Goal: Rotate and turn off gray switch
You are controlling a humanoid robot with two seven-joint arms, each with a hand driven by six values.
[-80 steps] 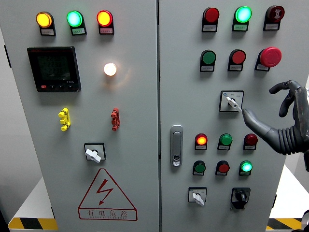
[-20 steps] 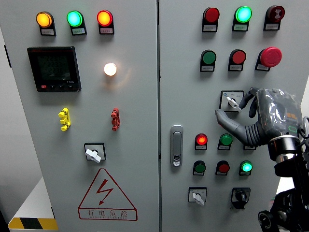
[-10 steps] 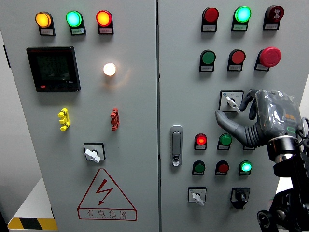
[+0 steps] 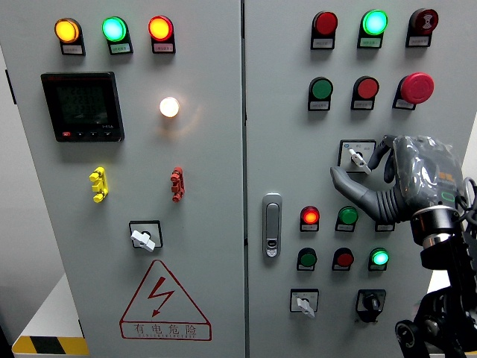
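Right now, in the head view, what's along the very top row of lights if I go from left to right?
Orange light → green light → red light → dark red button → glowing green button → red round knob. The right hand is lower down, at the gray switch.

white wall (image 4: 11, 186) at left; floor (image 4: 48, 321) pale with black-yellow hazard stripe (image 4: 48, 345).

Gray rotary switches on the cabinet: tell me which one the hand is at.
The gray rotary switch on the right door's middle row, under the red button; the right hand reaches it. The other gray switches sit lower, untouched.
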